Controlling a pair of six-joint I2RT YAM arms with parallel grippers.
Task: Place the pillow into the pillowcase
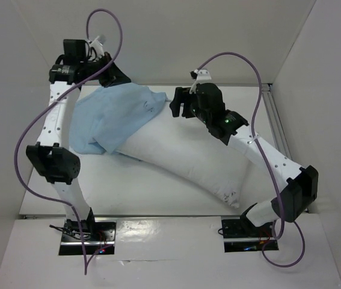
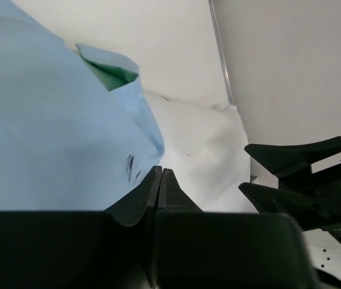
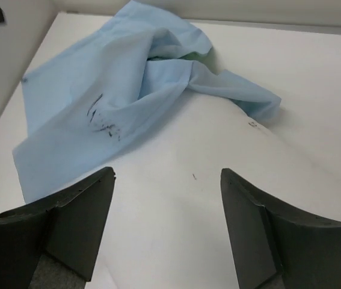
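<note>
Right pincer (image 3: pixel 167 173) spread wide, hovering over the white pillow (image 1: pixel 182 159). The pillowcase (image 3: pixel 98 102) lies crumpled just ahead of its tips, blue face up, with a sliver of green showing at a fold. On my left pincer (image 2: pixel 160 176) the tips are pressed together right against the blue cloth, and I cannot tell whether any fabric is nipped between them. Seen from above, the pillow lies slantwise across the desk (image 1: pixel 128 192), its far end under the pillowcase, between my two pincers.
</note>
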